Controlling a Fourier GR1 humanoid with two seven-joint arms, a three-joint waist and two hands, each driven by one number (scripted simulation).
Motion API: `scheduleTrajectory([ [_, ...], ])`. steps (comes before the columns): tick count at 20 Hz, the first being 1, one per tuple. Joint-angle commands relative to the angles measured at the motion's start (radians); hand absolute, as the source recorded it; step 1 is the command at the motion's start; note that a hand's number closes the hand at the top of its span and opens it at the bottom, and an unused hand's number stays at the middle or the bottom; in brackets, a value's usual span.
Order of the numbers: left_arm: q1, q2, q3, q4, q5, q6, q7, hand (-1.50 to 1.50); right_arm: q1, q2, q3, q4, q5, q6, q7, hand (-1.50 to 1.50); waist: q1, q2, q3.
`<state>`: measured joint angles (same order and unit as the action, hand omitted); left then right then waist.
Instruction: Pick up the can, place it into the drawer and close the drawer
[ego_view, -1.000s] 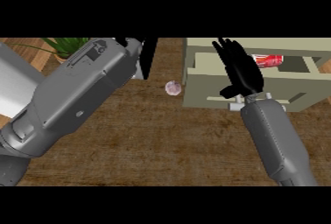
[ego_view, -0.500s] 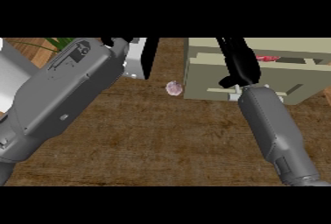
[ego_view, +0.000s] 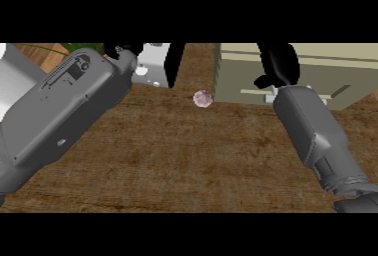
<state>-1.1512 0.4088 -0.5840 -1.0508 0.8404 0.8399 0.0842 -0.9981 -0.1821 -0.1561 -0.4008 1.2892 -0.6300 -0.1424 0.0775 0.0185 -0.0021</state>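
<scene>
The beige drawer unit (ego_view: 328, 62) stands at the counter's far right. My right hand (ego_view: 277, 62) lies over its front, fingers straight and running up out of view, thumb at the lower left. The can shows nowhere in the head view; the drawer is shut. My left forearm fills the left side, and my left hand (ego_view: 122, 50) sits at the top edge, holding nothing.
A small pinkish round object (ego_view: 202, 98) lies on the brown counter (ego_view: 192, 160) just left of the drawer unit. A light grey object (ego_view: 152, 67) stands behind my left hand. Green leaves (ego_view: 72, 47) show at the top left.
The drawer has been pushed shut. My right hand moved forward with the drawer front. The red can, seen in the drawer a second ago, is no longer visible.
</scene>
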Motion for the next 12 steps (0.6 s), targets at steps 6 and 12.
scheduleTrajectory([
  [6, 0.021, 0.015, 0.009, -0.068, -0.024, 0.013, 0.032, -1.5, -0.148, -0.035, -0.026, 0.143, 0.028, -0.05, 0.046, -1.5, 0.019, 0.014, 0.004],
  [12, 0.009, 0.033, 0.002, -0.098, -0.039, 0.028, 0.07, -1.5, -0.194, -0.063, -0.043, 0.18, 0.024, -0.043, 0.069, -1.5, 0.035, 0.016, 0.005],
])
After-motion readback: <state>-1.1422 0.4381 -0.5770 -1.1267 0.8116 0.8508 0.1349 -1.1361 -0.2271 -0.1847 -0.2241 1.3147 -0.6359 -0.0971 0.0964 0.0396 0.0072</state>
